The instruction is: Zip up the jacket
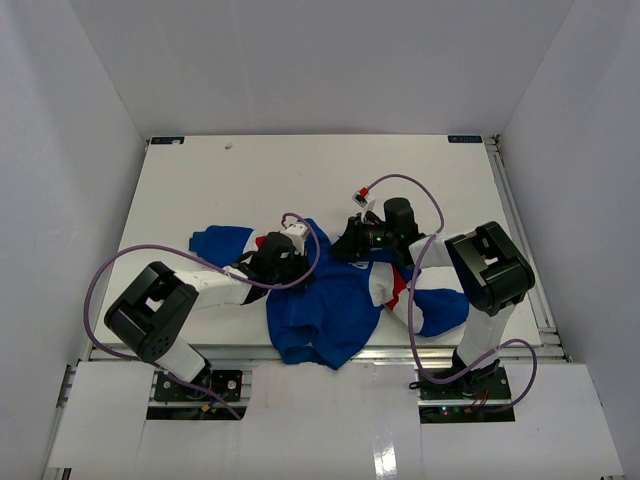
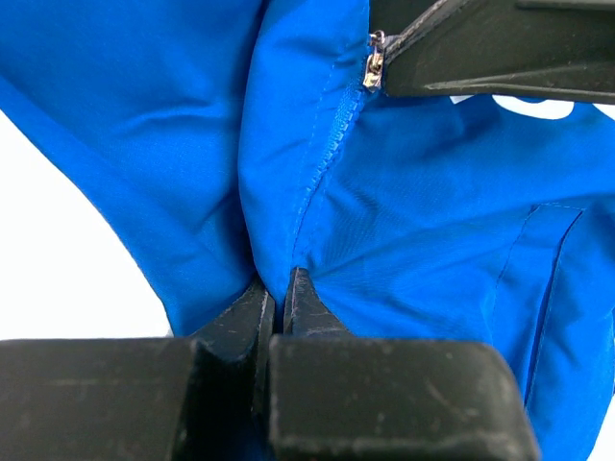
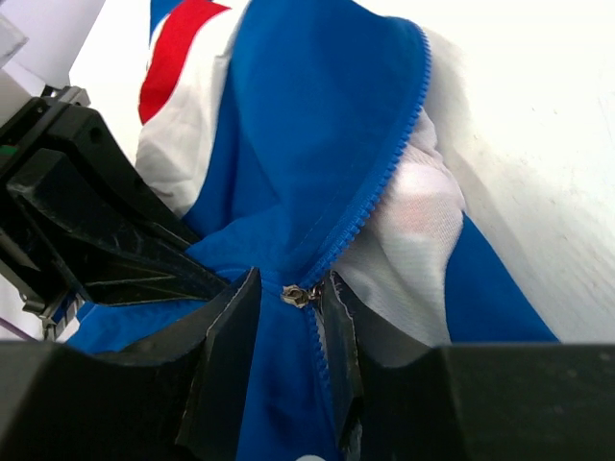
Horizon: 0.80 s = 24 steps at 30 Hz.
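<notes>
The blue jacket (image 1: 330,310) with white and red panels lies crumpled at the near middle of the table, between both arms. My left gripper (image 1: 278,262) is shut on a fold of blue fabric beside the zipper teeth (image 2: 332,144); its jaws pinch the fold (image 2: 282,288). My right gripper (image 1: 355,240) is open, its fingers either side of the metal zipper slider (image 3: 300,295), which sits close to the right-hand finger (image 3: 336,327). Above the slider the zipper is parted and shows white lining (image 3: 413,211). The slider also shows in the left wrist view (image 2: 375,69), by the right gripper's finger (image 2: 480,48).
The white table (image 1: 300,180) is boxed in by white walls at the left, back and right. Purple cables (image 1: 100,290) loop from both arms over the near edge. One sleeve (image 1: 222,240) lies at the left, another (image 1: 440,305) at the right.
</notes>
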Available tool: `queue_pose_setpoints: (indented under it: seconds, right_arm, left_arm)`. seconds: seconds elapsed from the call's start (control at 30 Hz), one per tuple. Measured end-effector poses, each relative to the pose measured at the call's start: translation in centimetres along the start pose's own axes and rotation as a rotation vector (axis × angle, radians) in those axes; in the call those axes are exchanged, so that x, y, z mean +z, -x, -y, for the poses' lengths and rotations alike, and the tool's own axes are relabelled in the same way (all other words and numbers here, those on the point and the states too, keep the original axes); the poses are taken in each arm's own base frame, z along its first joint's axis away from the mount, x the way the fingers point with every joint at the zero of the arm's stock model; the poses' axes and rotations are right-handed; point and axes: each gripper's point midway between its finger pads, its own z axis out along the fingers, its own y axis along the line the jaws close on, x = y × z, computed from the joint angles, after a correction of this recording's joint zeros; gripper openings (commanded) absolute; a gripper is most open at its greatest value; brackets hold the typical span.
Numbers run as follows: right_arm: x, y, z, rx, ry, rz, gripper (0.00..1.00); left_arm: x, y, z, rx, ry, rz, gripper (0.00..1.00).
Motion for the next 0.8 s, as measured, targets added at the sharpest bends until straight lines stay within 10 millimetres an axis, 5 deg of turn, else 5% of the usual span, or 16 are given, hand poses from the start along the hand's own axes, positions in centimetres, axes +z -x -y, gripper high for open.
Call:
queue_pose_setpoints:
  seconds: [0.57, 0.8]
  right_arm:
    - [0.1, -1.5, -0.2, -0.048, 0.019, -0.082, 0.3]
    - [0.0, -1.6, -0.1, -0.049, 0.015, -0.091, 0.08]
  left_arm:
    - [-0.1, 0.1, 0.0, 0.0, -0.001, 0.002, 0.0]
    - [-0.1, 0.1, 0.0, 0.0, -0.001, 0.002, 0.0]
